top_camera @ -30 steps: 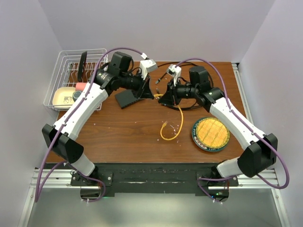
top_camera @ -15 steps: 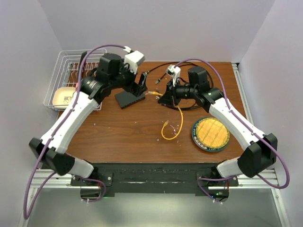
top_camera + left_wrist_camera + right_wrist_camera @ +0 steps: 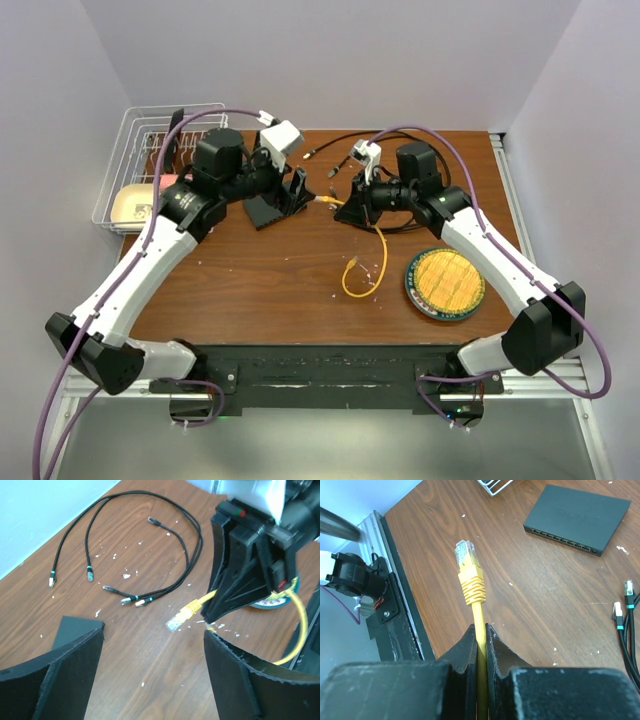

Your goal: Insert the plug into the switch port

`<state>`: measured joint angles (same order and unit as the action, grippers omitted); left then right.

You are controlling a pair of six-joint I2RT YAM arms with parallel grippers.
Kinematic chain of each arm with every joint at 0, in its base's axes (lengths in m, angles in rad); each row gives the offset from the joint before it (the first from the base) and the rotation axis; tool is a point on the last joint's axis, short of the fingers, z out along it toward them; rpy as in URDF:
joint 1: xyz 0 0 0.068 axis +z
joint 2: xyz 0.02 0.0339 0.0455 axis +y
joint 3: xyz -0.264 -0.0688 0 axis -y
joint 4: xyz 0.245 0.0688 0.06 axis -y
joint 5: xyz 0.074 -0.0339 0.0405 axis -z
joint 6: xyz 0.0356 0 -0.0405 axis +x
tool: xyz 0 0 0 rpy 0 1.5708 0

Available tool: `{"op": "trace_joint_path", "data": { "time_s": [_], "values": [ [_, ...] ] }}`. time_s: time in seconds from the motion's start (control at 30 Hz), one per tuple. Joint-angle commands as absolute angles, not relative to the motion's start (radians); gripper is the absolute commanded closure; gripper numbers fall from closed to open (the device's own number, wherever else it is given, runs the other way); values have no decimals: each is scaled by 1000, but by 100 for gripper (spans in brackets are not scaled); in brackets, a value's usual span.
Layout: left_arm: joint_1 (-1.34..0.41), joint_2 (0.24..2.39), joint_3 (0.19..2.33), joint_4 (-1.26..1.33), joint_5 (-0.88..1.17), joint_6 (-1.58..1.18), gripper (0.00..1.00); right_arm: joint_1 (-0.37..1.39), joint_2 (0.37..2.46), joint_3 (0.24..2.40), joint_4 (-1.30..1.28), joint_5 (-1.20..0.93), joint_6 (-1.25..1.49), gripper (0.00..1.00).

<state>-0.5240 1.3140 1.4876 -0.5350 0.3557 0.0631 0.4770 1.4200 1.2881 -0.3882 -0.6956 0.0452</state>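
1. Right wrist view: the right end effector (image 3: 481,630) is pressed together on the yellow cable (image 3: 475,597) a little behind the plug (image 3: 464,550). The clear tip therefore sticks out free, ready to enter a socket.
2. The switch (image 3: 577,517) lies flat on the bench (image 3: 520,605), well apart from the plug. Its socket row faces this camera, which suits a level push.
3. The left end effector (image 3: 154,635) is spread and empty, held high above the bench and pointing toward the plug in the right end effector.
4. The plug is not yet in; the next move calls for lining the tip up with one socket.
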Motion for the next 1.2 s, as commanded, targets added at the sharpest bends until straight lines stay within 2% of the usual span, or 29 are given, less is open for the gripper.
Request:
{"op": "trace_joint_path", "data": {
  "time_s": [0.0,0.2,0.43,0.73,1.03,1.1,1.17],
  "values": [
    [-531,1253,1364,-349,370,143,16,479,1390,1324,-406,-683,54,100],
    [-538,1163,1241,-192,440,183,19,479,1378,1321,-408,-701,54,100],
    [-538,1233,1244,-158,653,173,27,479,1370,1324,-420,-716,43,100],
    [-537,1345,1293,-112,744,164,45,477,1359,1324,-439,-726,35,100],
    [-537,1408,1330,-173,781,198,70,477,1348,1324,-453,-706,26,100],
    [-535,1408,1328,-184,779,204,71,477,1347,1324,-454,-704,26,100],
    [-537,1407,1325,-195,776,215,64,477,1344,1325,-453,-701,25,100]
  ]
}}
